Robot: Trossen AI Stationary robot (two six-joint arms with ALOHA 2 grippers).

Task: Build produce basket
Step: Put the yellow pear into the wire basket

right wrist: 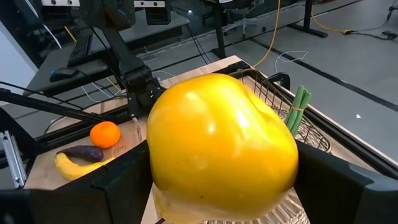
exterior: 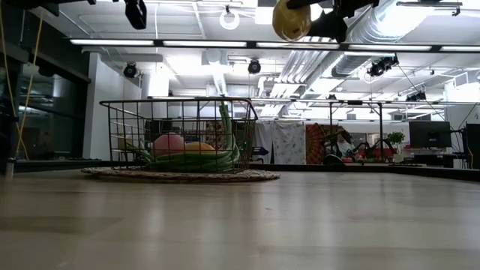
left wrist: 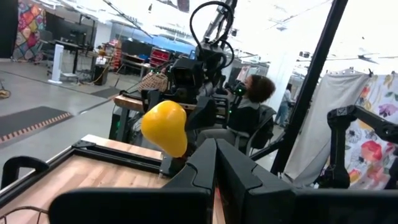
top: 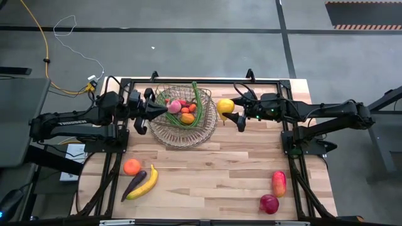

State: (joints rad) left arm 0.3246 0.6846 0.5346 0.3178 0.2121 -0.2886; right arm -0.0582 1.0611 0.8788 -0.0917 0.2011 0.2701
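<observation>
- Yellow and smooth, a pepper-like fruit point(right wrist: 222, 146) fills the right wrist view; the right gripper point(top: 230, 113) is clamped on it, with the fingers wide around it.
- In the high view this fruit point(top: 225, 106) is in the air just beside the right edge of the basket point(top: 164, 134), not yet over it. The low view shows it point(exterior: 291, 20) well above the table.
- The step in hand seems to be carrying this fruit to the basket. The next move probably calls for going a little more to the left, lowering over the mesh and then opening the fingers.
- The basket already holds green beans point(top: 197, 100), a pink piece point(top: 174, 107) and some orange and red pieces.
- The left gripper point(top: 152, 108) has its fingers together, empty, at the left rim of the basket. It could be in the way of the drop.
- Farther on the table point(top: 213, 176) wait an orange point(top: 131, 166), an eggplant point(top: 134, 185) and a banana point(top: 144, 185) in the left corner, and a red apple and a red-yellow mango-like fruit in the right corner.
- White letters show on the left arm, but they are too small to read. No other label is clear.
</observation>
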